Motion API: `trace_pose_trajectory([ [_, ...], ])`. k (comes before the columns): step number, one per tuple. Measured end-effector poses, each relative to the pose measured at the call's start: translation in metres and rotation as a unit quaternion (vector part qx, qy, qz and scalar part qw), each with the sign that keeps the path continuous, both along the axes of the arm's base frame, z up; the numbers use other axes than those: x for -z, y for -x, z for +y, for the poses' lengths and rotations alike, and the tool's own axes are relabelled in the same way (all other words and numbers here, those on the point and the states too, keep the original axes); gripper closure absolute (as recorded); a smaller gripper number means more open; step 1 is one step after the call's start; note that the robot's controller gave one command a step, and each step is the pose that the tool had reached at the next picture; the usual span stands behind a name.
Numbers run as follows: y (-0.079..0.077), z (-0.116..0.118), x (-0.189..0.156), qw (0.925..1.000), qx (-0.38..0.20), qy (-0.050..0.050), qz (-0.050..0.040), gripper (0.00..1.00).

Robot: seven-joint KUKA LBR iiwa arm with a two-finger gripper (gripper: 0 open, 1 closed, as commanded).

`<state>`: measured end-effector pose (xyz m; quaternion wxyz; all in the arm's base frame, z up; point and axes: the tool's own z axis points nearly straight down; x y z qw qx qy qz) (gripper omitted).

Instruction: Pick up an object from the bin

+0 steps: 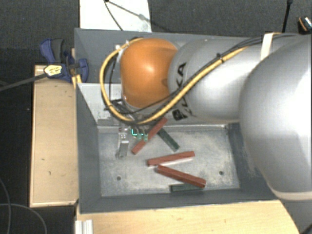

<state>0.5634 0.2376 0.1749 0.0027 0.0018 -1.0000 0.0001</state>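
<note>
My gripper [123,147] hangs below the orange dome over the bin's back left part, low near the floor. Right beside it, to its right, a reddish-brown stick [147,137] lies slanted, its upper end running under the arm. I cannot tell whether the gripper touches this stick. A short dark green stick [169,140] lies just right of that one, also slanted.
Further front, two more reddish sticks lie on the bin floor, one [171,158] in the middle and one [181,176] nearer the front. A dark green stick [185,188] rests along the front wall. The arm covers the bin's back and right side.
</note>
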Motion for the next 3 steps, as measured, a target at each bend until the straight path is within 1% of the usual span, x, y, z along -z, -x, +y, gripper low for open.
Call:
trace_pose_trajectory([
  [1,0.004,-0.093,0.107,0.9997,0.023,0.002,0.0003,0.0],
  [2,0.002,-0.088,0.103,0.9997,0.023,-0.001,-0.0033,1.0],
  [3,0.011,-0.084,-0.063,0.9997,0.022,-0.002,-0.0078,1.0],
])
